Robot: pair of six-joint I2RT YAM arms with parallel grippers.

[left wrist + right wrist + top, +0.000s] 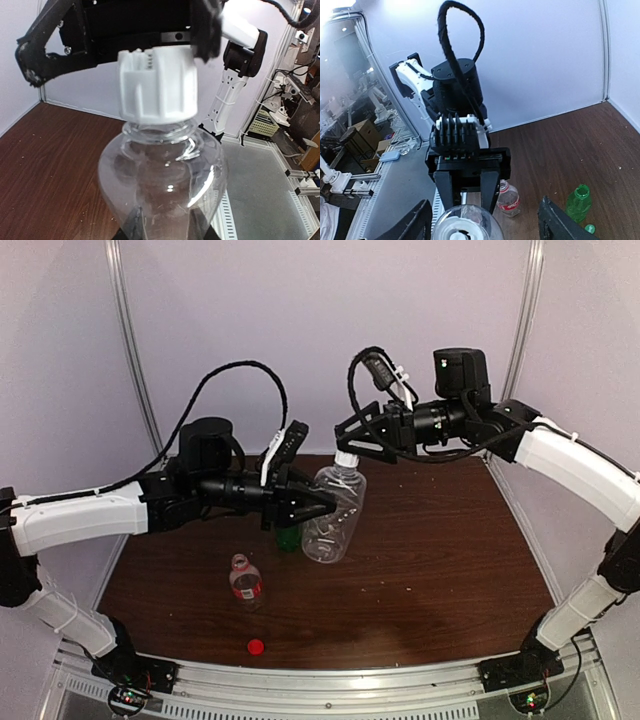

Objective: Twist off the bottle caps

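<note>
The left gripper [318,506] is clamped on the shoulder of the large clear ribbed plastic bottle [335,525], holding it roughly upright over the middle of the dark wooden table [450,560]. Its white ridged plastic screw cap [157,82] sits on the neck. The right gripper [347,445] straddles that cap from above with jaws spread wide, not touching it. A slim green plastic bottle [579,202] stands open-necked, a small green cap [590,229] just beside it. Nearer the front stands a short clear bottle with red label [245,580], and a small red round cap [256,646] lies apart.
</note>
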